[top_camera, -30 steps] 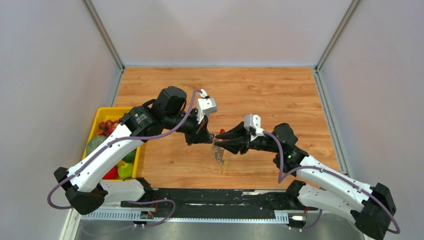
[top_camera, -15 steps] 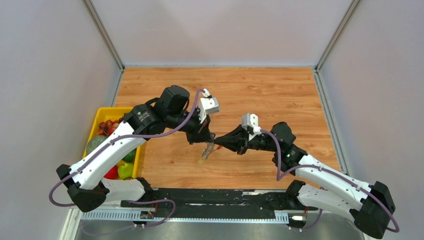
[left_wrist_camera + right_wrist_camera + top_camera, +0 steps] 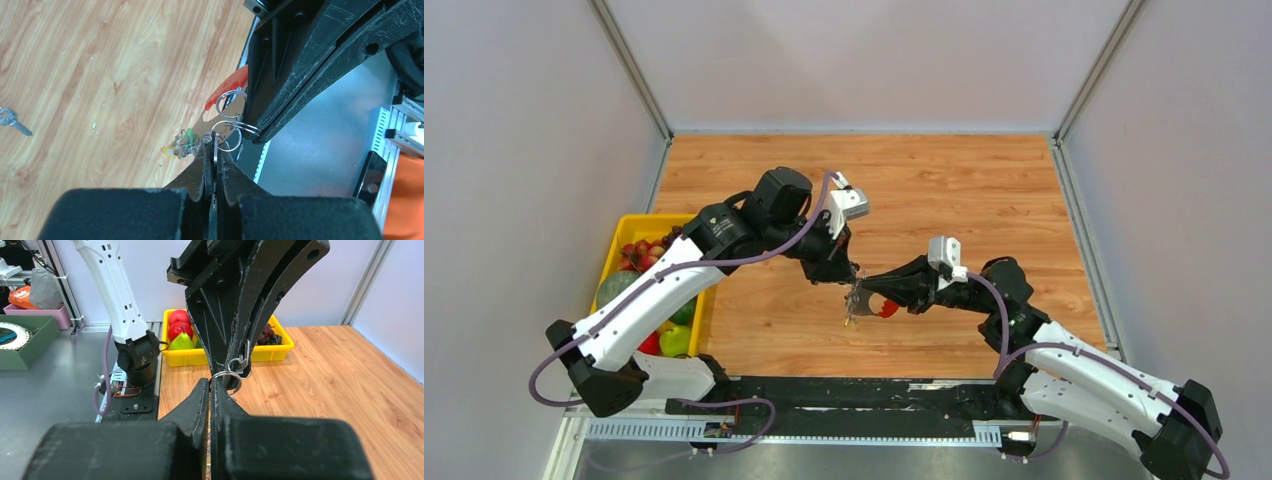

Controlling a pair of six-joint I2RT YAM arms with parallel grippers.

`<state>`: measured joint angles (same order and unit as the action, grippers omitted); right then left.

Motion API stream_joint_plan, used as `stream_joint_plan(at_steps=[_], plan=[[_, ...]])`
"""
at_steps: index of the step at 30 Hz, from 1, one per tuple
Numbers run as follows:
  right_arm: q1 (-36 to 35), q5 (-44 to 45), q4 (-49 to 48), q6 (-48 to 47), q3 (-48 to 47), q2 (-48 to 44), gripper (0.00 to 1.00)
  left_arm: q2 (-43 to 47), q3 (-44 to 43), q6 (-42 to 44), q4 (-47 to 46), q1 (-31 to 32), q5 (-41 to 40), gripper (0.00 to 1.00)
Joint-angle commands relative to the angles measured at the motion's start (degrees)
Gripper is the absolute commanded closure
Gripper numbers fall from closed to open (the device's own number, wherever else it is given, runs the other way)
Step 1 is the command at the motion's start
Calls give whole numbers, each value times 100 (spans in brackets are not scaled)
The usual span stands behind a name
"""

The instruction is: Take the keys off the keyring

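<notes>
Both grippers meet over the table's middle and hold the key bunch [image 3: 860,300] in the air. My left gripper [image 3: 852,278] is shut on a flat metal key [image 3: 214,150], edge-on between its fingers in the left wrist view. My right gripper [image 3: 864,293] is shut on a wire ring [image 3: 226,376] of the bunch. That ring also shows in the left wrist view [image 3: 244,129]. The keyring's red curved piece [image 3: 228,92] hangs beside the rings, red in the top view [image 3: 887,308]. Green [image 3: 187,136] and yellow [image 3: 167,150] key tags dangle below.
A loose silver key [image 3: 13,120] lies on the wooden table [image 3: 944,190]. A yellow bin [image 3: 629,228] with fruit stands at the left edge, also in the right wrist view [image 3: 280,347]. A black rail [image 3: 844,395] runs along the near edge.
Both grippers barely moved with the bunch between them. The bunch swung but still hangs down, and the red piece came out beside the right gripper.
</notes>
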<state>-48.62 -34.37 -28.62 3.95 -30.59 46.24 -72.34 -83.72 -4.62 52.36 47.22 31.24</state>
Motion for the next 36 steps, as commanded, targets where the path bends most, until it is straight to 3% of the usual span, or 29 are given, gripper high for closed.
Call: stream_joint_plan(at_steps=[1,12,21,24,31,36], plan=[[-16,51,-830,-30,72,-249,100,-15,94,-162,-149,-29,43,100],[-22,448,-1540,-151,579,-570,100,-382,373,-8,-37,-29,593,100],[-23,450,-938,-304,308,-336,100,-186,349,27,-205,-29,256,100],[-19,295,-486,-367,88,-211,90,15,302,64,-342,-30,-57,100],[-17,85,-347,-368,-31,-36,89,395,65,415,-360,-30,-689,100],[-18,162,-335,-367,-34,-40,76,624,13,642,-391,-29,-561,100]])
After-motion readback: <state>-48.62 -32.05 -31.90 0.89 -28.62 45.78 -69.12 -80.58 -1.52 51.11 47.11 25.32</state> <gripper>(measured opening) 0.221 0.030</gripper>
